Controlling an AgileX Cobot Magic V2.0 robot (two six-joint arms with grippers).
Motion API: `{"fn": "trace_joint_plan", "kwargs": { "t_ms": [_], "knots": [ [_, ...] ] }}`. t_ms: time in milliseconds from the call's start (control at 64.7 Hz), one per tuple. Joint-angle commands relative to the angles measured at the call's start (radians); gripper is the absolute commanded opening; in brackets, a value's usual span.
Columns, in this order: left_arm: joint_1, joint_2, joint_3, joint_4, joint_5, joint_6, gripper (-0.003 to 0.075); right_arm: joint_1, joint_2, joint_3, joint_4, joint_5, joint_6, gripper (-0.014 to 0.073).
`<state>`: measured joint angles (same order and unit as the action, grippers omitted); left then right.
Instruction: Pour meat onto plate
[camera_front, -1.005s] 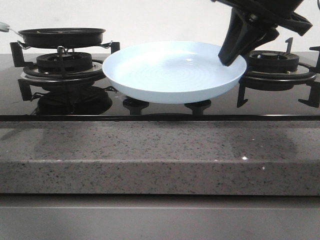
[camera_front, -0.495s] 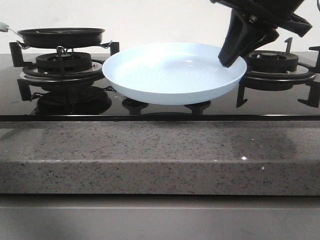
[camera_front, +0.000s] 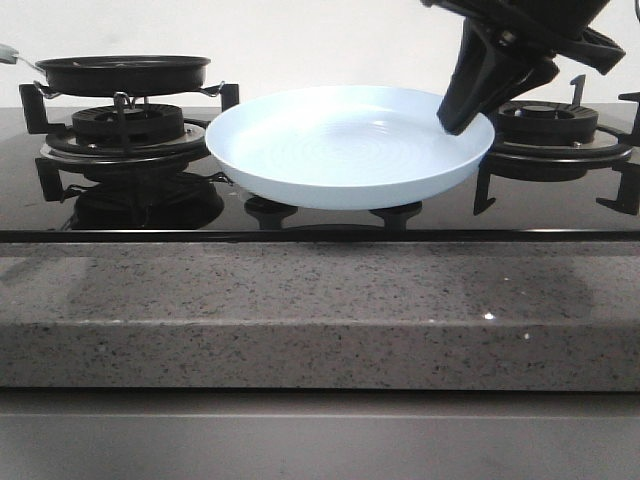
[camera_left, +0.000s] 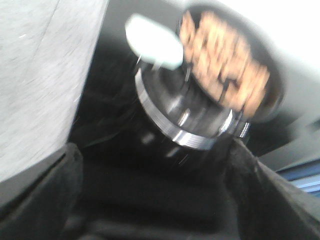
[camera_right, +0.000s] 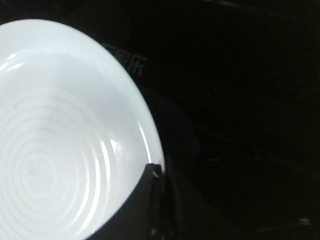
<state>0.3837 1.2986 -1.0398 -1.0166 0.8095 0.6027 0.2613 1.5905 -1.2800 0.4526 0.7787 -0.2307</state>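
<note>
Now right fingers (camera_front: 462, 118) clamping plate (camera_front: 340, 150) rim, meat (camera_left: 225, 62) beyond left fingers, their state unclear.

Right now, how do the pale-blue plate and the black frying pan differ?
The round pale-blue plastic plate is empty; the black frying pan holds orange-brown meat pieces. The plate is wider than the pan. The right claw grips the plate's rim off the stove; the pan rests on the left burner. Both are round and shallow.

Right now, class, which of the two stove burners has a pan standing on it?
The left burner: the black frying pan stands on its grate. The right burner carries no pan; only the right claw hangs beside it, at the plate rim.
</note>
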Motion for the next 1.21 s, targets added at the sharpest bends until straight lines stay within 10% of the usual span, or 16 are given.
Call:
{"fn": "trace_joint_plan", "kwargs": {
  "t_ms": [0,371,1191],
  "knots": [
    [0.017,0.044,-0.060,-0.203,0.031,0.058,0.0568,-0.001,-0.040,-0.022,0.033,-0.029,-0.009,-0.0113],
    [0.017,0.265,-0.140,-0.476,0.077,0.104,0.0567,-0.001,-0.040,-0.022,0.033,-0.029,-0.009,-0.0113],
    [-0.072,0.460,-0.288,-0.588,0.101,0.126,0.0521,-0.001,-0.040,-0.022,0.033,-0.029,-0.009,-0.0113]
  ]
}}
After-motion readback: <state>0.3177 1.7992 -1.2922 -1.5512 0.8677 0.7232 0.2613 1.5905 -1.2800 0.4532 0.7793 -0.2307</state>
